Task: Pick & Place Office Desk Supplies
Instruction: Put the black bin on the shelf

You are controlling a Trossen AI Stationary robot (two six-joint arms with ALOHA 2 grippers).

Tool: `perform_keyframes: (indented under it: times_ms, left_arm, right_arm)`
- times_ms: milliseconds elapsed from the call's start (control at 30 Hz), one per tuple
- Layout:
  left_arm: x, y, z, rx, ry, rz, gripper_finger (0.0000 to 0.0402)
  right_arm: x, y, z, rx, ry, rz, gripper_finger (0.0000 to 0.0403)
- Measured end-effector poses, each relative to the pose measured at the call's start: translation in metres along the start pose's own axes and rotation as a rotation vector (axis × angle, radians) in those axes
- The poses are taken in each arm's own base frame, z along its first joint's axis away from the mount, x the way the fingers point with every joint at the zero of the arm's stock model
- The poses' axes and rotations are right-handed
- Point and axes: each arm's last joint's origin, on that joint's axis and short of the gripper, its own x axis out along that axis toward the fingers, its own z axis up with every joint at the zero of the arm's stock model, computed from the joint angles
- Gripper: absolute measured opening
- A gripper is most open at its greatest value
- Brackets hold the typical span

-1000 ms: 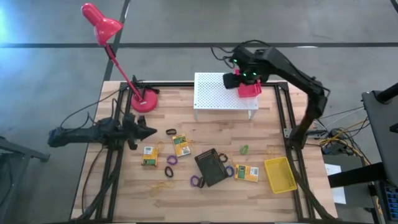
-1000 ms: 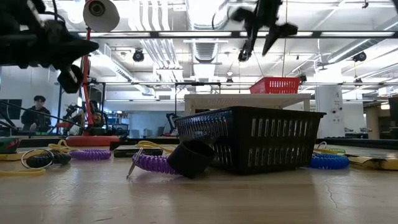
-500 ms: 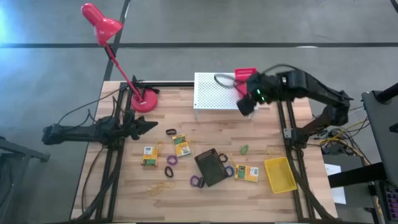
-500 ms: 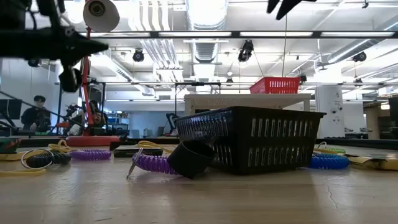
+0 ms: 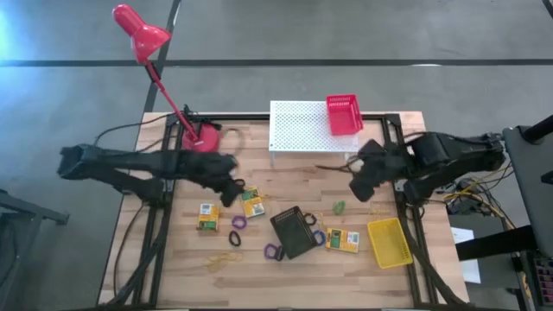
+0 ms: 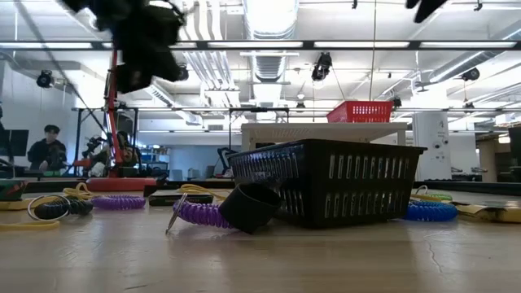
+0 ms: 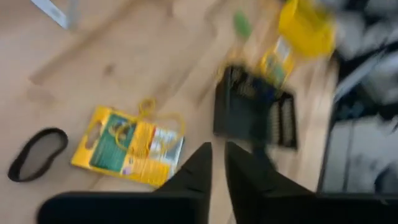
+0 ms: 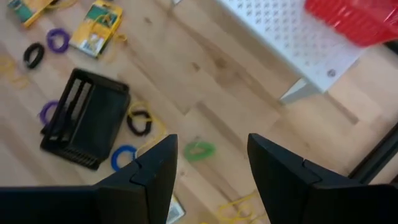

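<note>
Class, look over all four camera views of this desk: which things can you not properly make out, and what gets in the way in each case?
- Print on the card box: left wrist view, motion blur.
- Yellow tray: left wrist view, blurred, cut by the top edge.
- Red tray: low view, only its wall shows above the white stand; contents hidden.
- Right claw: low view, cut by the top edge.

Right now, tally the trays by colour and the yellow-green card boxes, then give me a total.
Red tray: 1
Black tray: 1
Yellow tray: 1
Yellow-green card boxes: 3
Total: 6
</note>
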Motion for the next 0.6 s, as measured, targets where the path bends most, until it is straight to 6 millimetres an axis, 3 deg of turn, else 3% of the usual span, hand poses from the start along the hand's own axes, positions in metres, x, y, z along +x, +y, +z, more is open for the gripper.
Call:
perform_keyframes:
  times_ms: [267,433,600]
  left_arm:
    - [0.053,-0.054,0.059,0.081,0.149,-0.086,0.0143]
    - [0.088,-0.071,0.071,0.120,0.196,-0.046,0.0166]
    - [0.120,-0.073,0.068,0.128,0.217,0.070,0.0171]
  right_arm:
    - [-0.007,-0.002,-0.026,-0.050,-0.058,0.019,0.0184]
    - [-0.010,-0.001,-0.031,-0.109,-0.103,0.020,0.0182]
    - [-0.012,-0.001,-0.031,-0.173,-0.124,0.016,0.0181]
